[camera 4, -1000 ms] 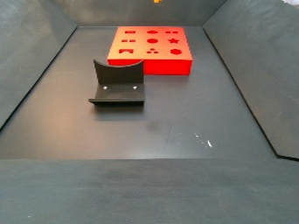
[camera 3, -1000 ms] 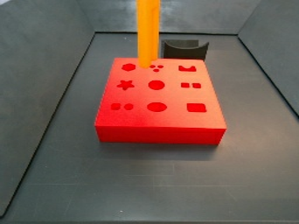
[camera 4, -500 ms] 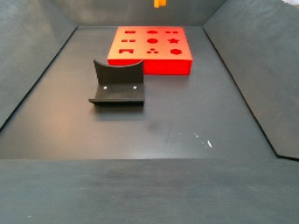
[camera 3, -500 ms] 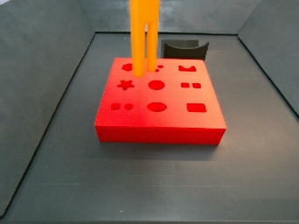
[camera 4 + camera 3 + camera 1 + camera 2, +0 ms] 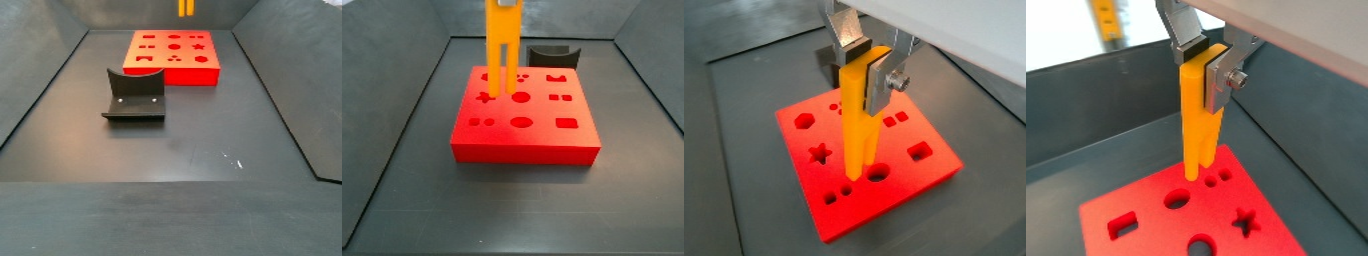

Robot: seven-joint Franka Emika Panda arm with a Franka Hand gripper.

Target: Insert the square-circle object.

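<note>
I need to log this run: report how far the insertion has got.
Done: the gripper has the square-circle object clamped upright, prongs down. In hand: it hangs over the red block, prong tips above the holes, as a wrist view shows. Left: lowering it into its matching holes and letting go.

Gripper (image 5: pixel 863 68) above the block (image 5: pixel 525 125), clamped on the top of the bar (image 5: pixel 502 50). Bar upright, forked end down, above the block's holes at its near-left part. Fixture (image 5: pixel 135 96) on the floor (image 5: pixel 174 150), apart from the block.
</note>
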